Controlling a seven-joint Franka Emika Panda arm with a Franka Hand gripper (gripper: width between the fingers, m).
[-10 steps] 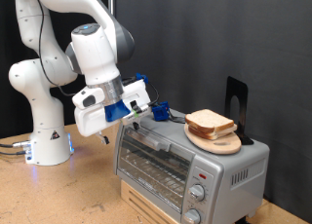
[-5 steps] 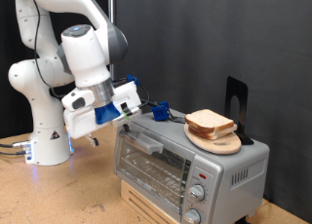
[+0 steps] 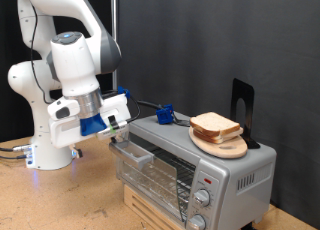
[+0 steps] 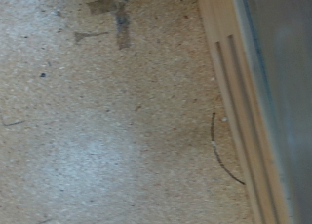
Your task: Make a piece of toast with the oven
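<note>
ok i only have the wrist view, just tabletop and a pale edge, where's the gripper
Observer: The gripper is at the top front edge of the oven, at the exterior view's left end of its door.
Operator: door open or shut
Observer: Ajar, its top tilted outwards.
Operator: and the bread
Observer: Two slices of bread lie stacked on a round wooden plate on top of the oven, well apart from the gripper.

Brushed silver metal oven (image 3: 225, 162) with glass door, light-wood plate (image 3: 222, 146), speckled matt particleboard tabletop (image 4: 107, 127).
</note>
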